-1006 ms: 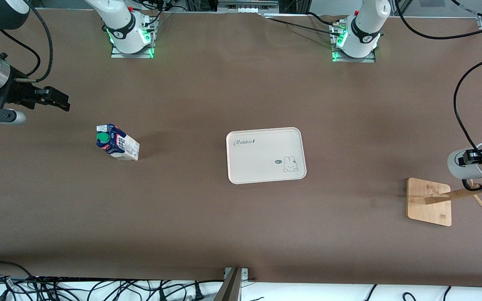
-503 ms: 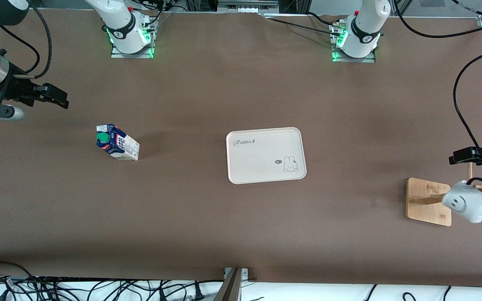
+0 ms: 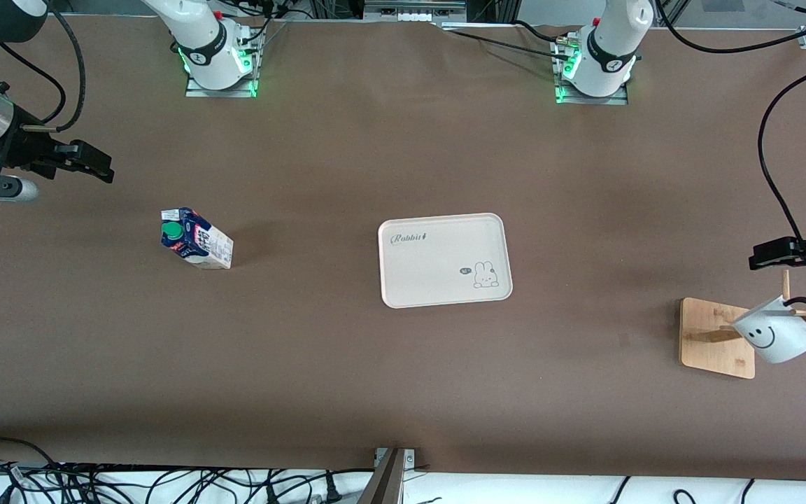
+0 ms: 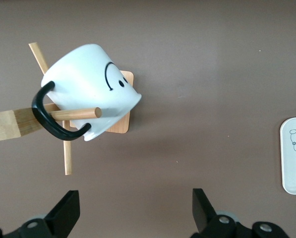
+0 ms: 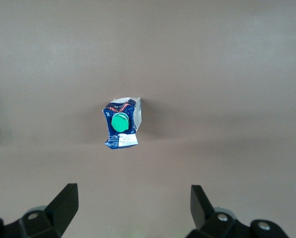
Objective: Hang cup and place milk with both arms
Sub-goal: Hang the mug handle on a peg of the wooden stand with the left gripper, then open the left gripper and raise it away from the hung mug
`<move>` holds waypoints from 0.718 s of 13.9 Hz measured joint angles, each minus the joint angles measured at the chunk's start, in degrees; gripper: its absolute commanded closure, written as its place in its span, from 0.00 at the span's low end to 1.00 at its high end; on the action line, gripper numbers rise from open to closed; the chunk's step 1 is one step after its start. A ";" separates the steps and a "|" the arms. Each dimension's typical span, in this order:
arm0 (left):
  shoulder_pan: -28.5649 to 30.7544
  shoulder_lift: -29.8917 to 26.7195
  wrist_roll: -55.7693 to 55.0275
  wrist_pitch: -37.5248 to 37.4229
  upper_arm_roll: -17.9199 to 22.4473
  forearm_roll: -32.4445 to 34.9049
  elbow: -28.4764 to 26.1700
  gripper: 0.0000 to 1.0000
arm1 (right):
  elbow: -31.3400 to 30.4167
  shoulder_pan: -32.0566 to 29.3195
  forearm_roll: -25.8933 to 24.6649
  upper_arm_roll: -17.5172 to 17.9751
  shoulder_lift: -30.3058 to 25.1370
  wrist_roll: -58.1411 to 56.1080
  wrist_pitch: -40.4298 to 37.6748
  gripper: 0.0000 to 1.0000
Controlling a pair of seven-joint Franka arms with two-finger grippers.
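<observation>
The cup, white with a black smiley, hangs tilted by its black loop handle on a peg of the wooden rack at the left arm's end of the table. My left gripper is open and empty over the table beside the rack, clear of the cup; its own view shows the left gripper with jaws wide apart. The milk stands upright, green cap up, toward the right arm's end. My right gripper hovers open over bare table near the milk. The right gripper holds nothing.
A cream tray with a rabbit print lies mid-table between the milk and the rack; the tray's edge shows in the left wrist view. Cables run along the table's front edge and hang by the left arm.
The left gripper opened and let go of the cup, which swung down to hang on the rack peg. The left gripper drew back from it. The right gripper barely shifted.
</observation>
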 measured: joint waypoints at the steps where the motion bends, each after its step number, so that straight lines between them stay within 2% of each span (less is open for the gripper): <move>1: -0.34 0.00 0.00 0.00 0.00 0.02 0.00 0.00 | 0.09 0.00 0.00 0.00 0.01 0.00 0.03 0.00; 6: -1.39 0.00 0.00 0.00 -0.02 0.26 0.00 0.00 | 0.22 -0.08 0.00 0.00 0.11 0.00 0.05 0.00; 10: -5.17 -0.12 0.00 0.04 -0.15 5.03 1.73 0.00 | 0.23 -0.12 0.00 0.00 0.13 0.00 0.05 0.00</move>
